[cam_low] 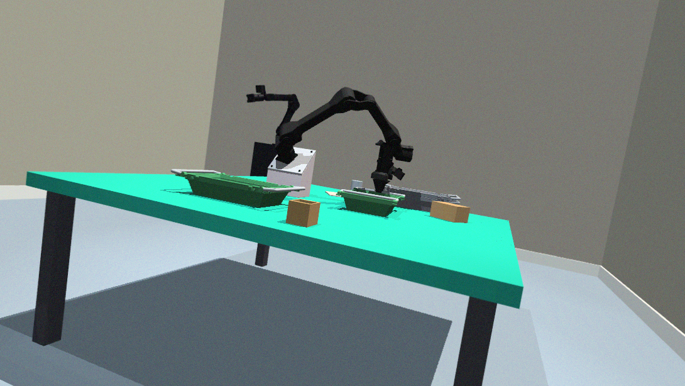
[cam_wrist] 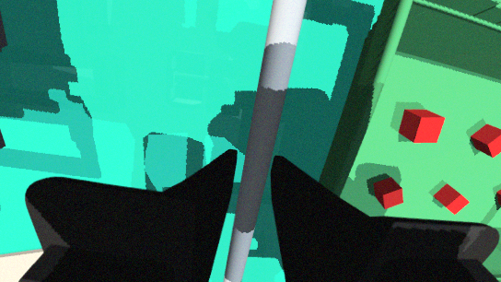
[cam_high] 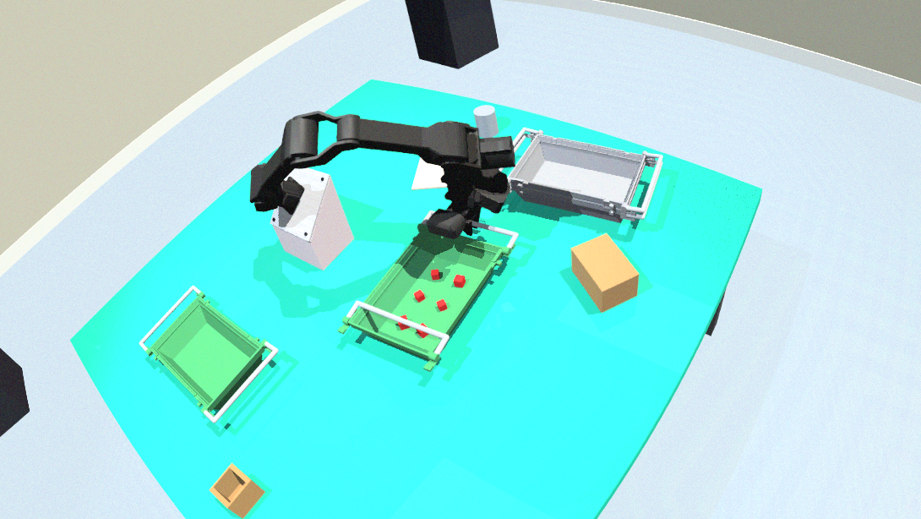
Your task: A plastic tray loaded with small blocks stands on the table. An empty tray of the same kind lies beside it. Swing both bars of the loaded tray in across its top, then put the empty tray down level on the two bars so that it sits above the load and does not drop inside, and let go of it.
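The loaded green tray (cam_high: 386,283) (cam_low: 369,205) (cam_wrist: 424,88) stands mid-table with several red blocks (cam_high: 459,281) (cam_wrist: 424,126) on its floor. Its near bar (cam_high: 399,318) lies in across the top by the near end. Its far bar (cam_high: 496,230) (cam_wrist: 283,23) is swung out beyond the far end. My gripper (cam_high: 469,228) (cam_low: 381,190) (cam_wrist: 254,160) points down at the far bar. Its fingers are slightly open, one on each side of the bar, with gaps showing. The empty green tray (cam_high: 209,354) (cam_low: 225,189) stands upright at the left, its bars out over its ends.
A grey tray (cam_high: 567,177) (cam_low: 411,198) with bars out stands behind and right of the loaded tray. An orange block (cam_high: 606,270) (cam_low: 449,212) is at the right, a small open box (cam_high: 237,491) (cam_low: 303,213) at the front. A pale cylinder (cam_high: 485,121) stands at the back.
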